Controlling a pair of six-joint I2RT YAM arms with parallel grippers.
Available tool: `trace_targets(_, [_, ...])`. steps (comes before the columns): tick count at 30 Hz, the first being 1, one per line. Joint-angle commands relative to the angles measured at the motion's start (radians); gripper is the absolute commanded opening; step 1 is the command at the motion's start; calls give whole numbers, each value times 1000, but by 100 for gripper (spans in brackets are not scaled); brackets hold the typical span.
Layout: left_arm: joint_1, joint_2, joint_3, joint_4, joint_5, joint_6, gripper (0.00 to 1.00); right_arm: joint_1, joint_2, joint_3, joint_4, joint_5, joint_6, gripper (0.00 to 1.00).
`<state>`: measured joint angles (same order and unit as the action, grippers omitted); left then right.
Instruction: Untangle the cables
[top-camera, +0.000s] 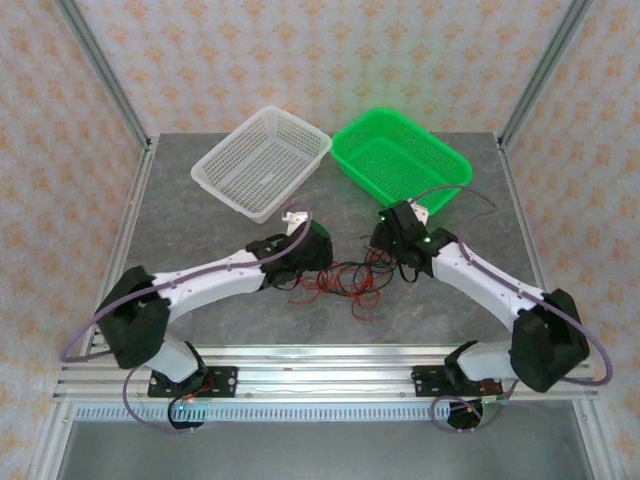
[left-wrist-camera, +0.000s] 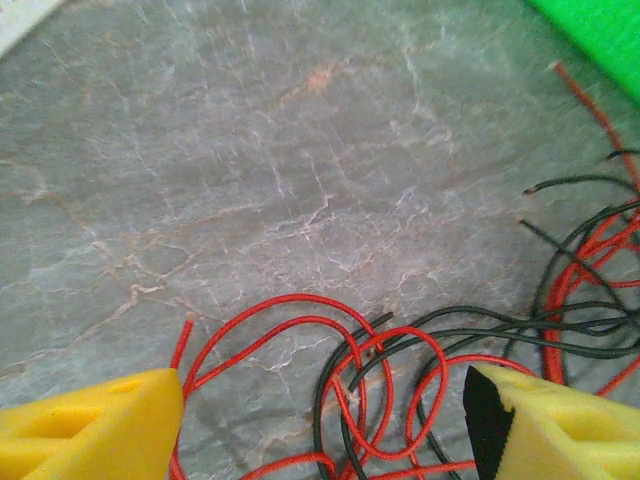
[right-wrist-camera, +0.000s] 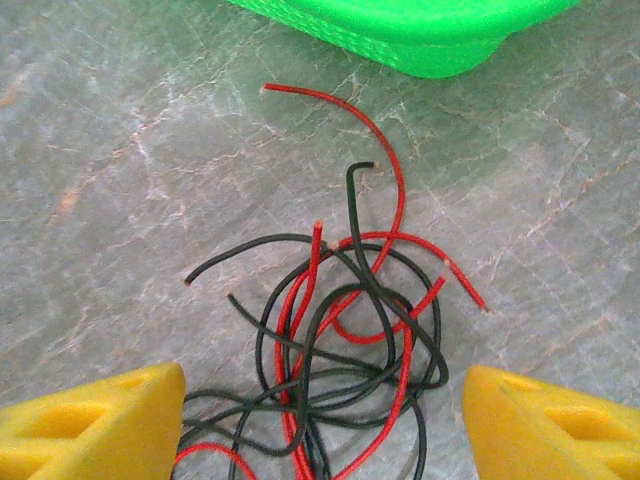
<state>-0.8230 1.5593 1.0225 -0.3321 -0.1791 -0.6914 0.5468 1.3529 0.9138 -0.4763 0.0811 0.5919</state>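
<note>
The cables are a tangle of thin red and black wires lying on the grey table between the two arms. My left gripper hangs over the tangle's left end. In the left wrist view its yellow fingers stand wide apart, open, with red loops and black strands between them. My right gripper is over the tangle's right end. In the right wrist view it is open too, and a knot of red and black cables lies between its fingers. Nothing is gripped.
A white mesh basket stands at the back left and a green mesh basket at the back right, its rim just beyond the right end of the tangle. Metal frame posts rise at the table's back corners.
</note>
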Motion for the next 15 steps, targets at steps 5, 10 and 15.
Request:
trace_targets(5, [-39, 175, 71, 7, 58, 66, 75, -36, 182, 32, 16, 40, -98, 71])
trace_targets(10, [-68, 261, 89, 5, 75, 71, 75, -57, 268, -1, 88, 0, -95, 69])
trace_targets(15, [-70, 321, 79, 30, 60, 48, 75, -62, 330, -43, 142, -20, -73, 67])
